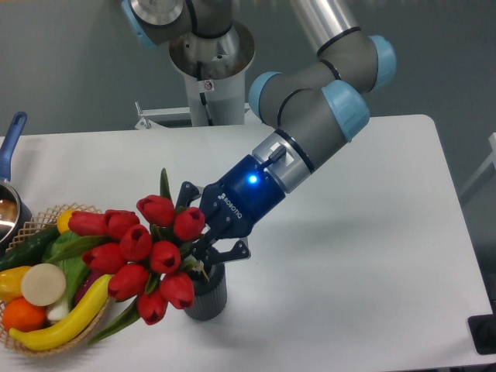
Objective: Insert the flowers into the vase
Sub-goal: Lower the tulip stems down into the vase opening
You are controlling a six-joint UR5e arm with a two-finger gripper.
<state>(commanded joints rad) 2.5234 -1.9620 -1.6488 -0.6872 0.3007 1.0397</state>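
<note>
A bunch of red tulips, the flowers, hangs tilted to the left above the table, buds pointing left and down. My gripper is shut on their green stems, which run right into the fingers. The vase, a small dark grey ribbed cylinder, stands on the table directly under the gripper and the stem ends. Buds and a leaf cover the vase's left side and most of its rim, so I cannot tell whether any stem is inside it.
A woven basket of vegetables sits at the left front edge, and the tulip buds overhang it. A blue-handled pot is at the far left edge. The arm's base column stands behind the table.
</note>
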